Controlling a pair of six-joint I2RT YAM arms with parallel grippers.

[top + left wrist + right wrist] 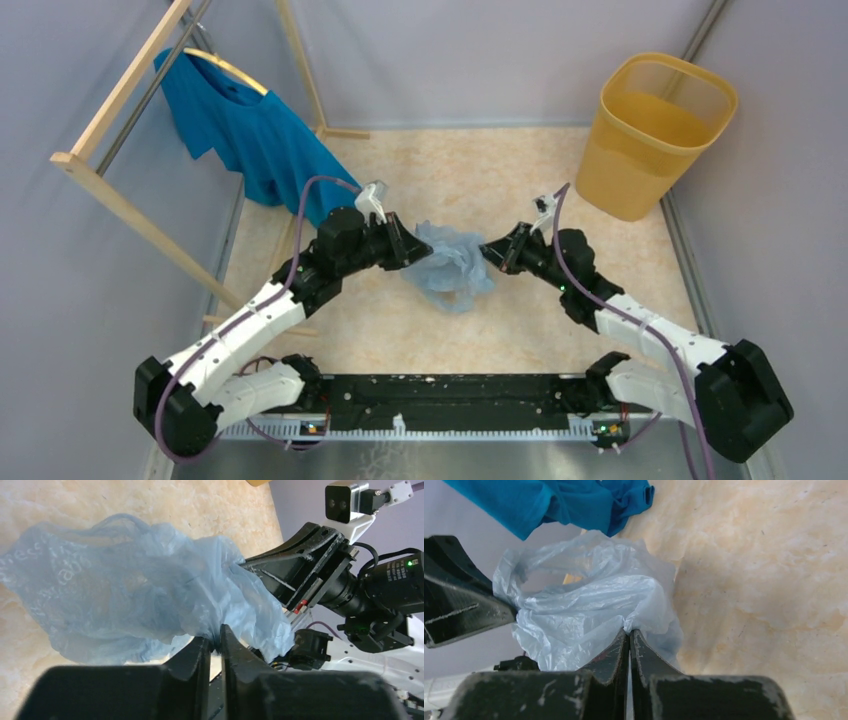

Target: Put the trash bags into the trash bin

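The trash bag (450, 265) sits dead centre over the marbled table (480, 170), a crinkled pale blue wad stretched between the two arms. From above I can't tell whether its underside touches the surface or hangs just clear of it.

On the bag's left edge, the left gripper (415, 250) has it. In the left wrist view the two black fingers (197, 655) are drawn nearly together, with a twist of film pinched in the slim gap between them. The rest of the bag balloons out ahead, faint print showing on the plastic.

On the opposite edge, the right gripper (490, 252) is clamped tight. Its own camera shows the fingertips (636, 640) pressed together, with a fold of film caught right at the tips. So both ends are nipped, and the two grippers face each other close across the bag.

The trash bin (620, 170) stands upright well apart, in the far right corner by the wall. In the far left corner a blue T-shirt (260, 130) droops from a hanger on a wooden frame.
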